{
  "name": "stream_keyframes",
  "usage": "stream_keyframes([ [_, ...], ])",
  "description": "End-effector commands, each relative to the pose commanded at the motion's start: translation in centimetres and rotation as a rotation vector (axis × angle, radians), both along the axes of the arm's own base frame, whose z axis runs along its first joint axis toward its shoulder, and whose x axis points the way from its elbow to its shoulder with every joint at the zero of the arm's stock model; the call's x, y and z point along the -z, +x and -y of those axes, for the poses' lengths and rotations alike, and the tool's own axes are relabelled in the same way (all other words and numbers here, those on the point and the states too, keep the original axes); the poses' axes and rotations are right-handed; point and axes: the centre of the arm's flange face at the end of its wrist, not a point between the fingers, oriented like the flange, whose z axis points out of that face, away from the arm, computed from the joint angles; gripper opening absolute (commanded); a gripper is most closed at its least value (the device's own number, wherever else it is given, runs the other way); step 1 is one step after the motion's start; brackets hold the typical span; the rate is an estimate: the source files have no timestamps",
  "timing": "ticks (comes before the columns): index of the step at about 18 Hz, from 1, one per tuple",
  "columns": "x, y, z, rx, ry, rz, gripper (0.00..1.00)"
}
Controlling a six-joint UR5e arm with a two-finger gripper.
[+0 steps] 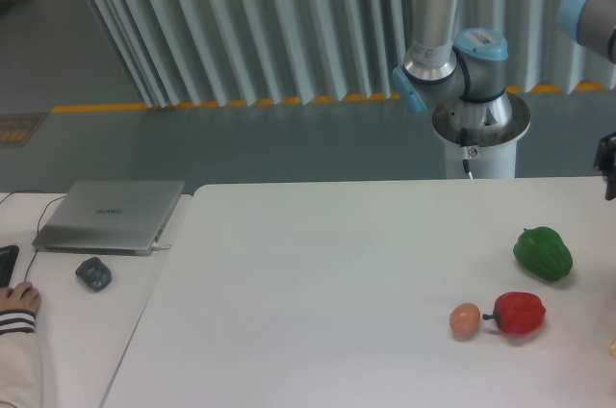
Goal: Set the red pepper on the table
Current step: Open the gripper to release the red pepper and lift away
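White table [318,273]: one red pepper [520,313], one green pepper [543,253], one ball [465,319]; pincer [608,165] state unclear.

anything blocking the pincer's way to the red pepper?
Nothing visible. Only a dark edge of the pincer shows at the right border. The red pepper lies on the table; the green pepper sits behind it, the small ball at its stem side.
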Motion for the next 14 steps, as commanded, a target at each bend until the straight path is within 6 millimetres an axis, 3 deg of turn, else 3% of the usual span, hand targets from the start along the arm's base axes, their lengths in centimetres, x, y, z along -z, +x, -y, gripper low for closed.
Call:
stream_keyframes([
  [6,2.5,-0.6,-0.9,-0.010,0.039,0.006,1.00],
  [14,2.7,-0.4,-1.1,-0.006,0.041,0.007,1.00],
])
